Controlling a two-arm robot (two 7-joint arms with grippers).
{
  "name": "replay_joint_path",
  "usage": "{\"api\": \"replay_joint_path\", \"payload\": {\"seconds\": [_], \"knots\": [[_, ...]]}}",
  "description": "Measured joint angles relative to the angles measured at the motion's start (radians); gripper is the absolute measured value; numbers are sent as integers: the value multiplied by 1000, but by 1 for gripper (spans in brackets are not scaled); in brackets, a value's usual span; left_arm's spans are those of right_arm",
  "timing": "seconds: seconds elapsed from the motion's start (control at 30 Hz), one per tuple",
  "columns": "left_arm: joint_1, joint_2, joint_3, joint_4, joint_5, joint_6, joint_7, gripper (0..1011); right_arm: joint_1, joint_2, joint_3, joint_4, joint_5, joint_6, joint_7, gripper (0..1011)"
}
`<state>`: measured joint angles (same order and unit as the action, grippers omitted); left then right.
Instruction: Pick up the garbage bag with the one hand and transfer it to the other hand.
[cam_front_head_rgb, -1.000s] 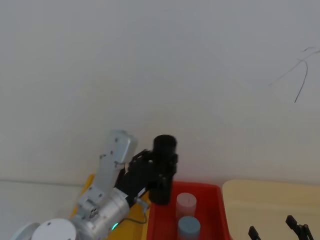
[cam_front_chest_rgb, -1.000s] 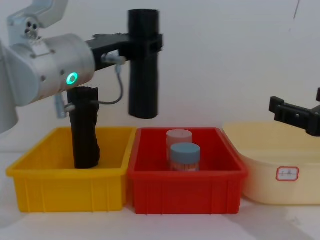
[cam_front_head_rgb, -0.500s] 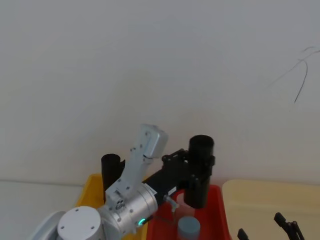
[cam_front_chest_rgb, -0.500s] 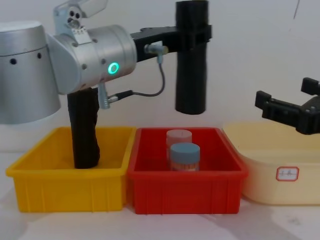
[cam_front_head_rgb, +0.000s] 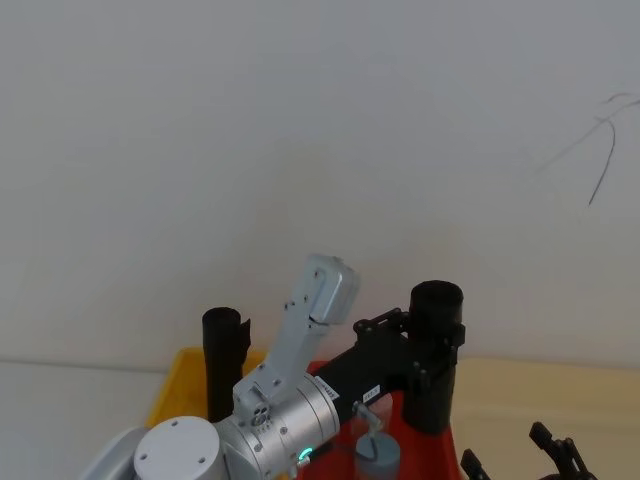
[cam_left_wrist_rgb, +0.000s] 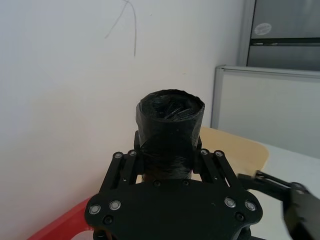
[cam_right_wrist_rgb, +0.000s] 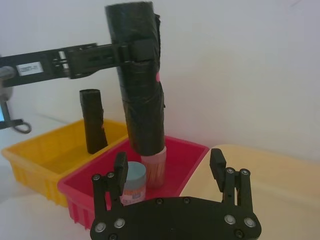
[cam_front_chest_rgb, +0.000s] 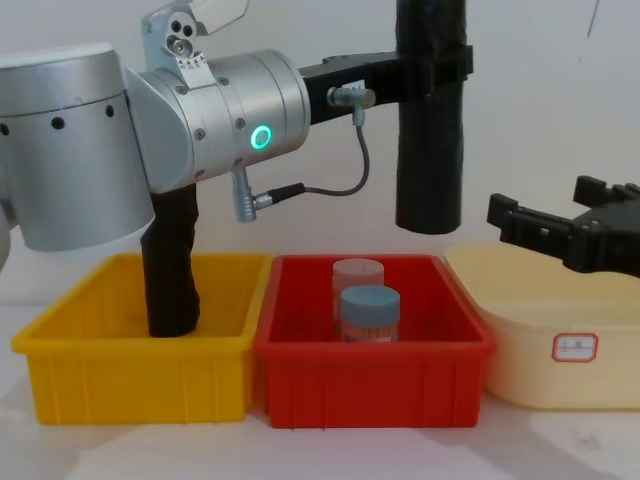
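In the head view the garbage bag (cam_front_head_rgb: 436, 300) stands upright at lower centre, pinched just below its top by the left gripper (cam_front_head_rgb: 425, 345). The right gripper (cam_front_head_rgb: 510, 458) waits at lower right, fingers spread. The left wrist view looks onto the bag's top end, clamped between that gripper's fingers. In the right wrist view the bag hangs vertical at upper centre, beyond the spread fingers and apart from them. In the chest view its free lower end hangs above the red bin (cam_front_chest_rgb: 370, 345), level with the right gripper at right, which I judge is the place to grasp.
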<state>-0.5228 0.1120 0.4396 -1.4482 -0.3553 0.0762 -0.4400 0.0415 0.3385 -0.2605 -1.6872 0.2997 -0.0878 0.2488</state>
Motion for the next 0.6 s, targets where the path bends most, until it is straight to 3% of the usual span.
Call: {"api": "replay_joint_path", "payload": {"seconds": [0.6], "knots": [[12,-1,26,-17,-27,11,-5,481,95,-48,-12,87,48,57,45,1000]]}}
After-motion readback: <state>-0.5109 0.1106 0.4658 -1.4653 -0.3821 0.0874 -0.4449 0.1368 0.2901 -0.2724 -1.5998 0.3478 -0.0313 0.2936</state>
